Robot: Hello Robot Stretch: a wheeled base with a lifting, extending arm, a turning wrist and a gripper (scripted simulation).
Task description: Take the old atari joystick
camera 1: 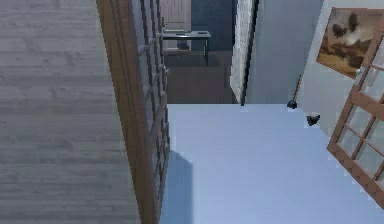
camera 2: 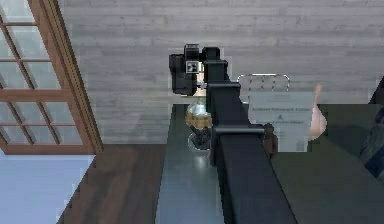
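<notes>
fingers (camera 2: 175, 64) of the gripper (camera 2: 181, 72): over the table's far left part, just left of the arm. cannot tell whether spread or pressed together, nor whether holding anything.

close by them, on the table (camera 2: 330, 190) near its far left corner, a small rounded brown-and-gold blob (camera 2: 200, 118). too small to call the old atari joystick with any certainty; cannot place the joystick more exactly than that. on the table just nearer than this blob, a small silvery blob (camera 2: 199, 141), close against the left side of the arm (camera 2: 245, 170).

dark square arm, rising from the bottom edge over the table's left half to its far edge.

on the table right of the arm, toward the far edge, a pale see-through boxy thing (camera 2: 275, 110). just right of that, also on the table, a pinkish upright shape (camera 2: 318, 112). at the table's right end, a dark shape (camera 2: 376, 150) cut by the edge of the view.

left of the table, brown wooden floor (camera 2: 110, 185), then pale blue floor (camera 2: 30, 195) farther left. above that, a glazed door (camera 2: 35, 80) with a brown wooden frame, well apart from the table.

away from the table, in the forward view: a brown wooden door (camera 1: 145, 110) with glass panes, seen nearly edge-on at centre left, plank wall to its left, pale blue floor to its right. on the white wall at the right, a framed picture (camera 1: 352, 42); below it, a brown-framed glazed panel (camera 1: 365, 135). at the wall's foot, one small dark thing (camera 1: 293, 103) and a second dark thing (camera 1: 313, 120) on the floor. beyond the doorway, a white door (camera 1: 241, 55) standing ajar and a small grey stand (camera 1: 185, 38) on darker floor.
</notes>
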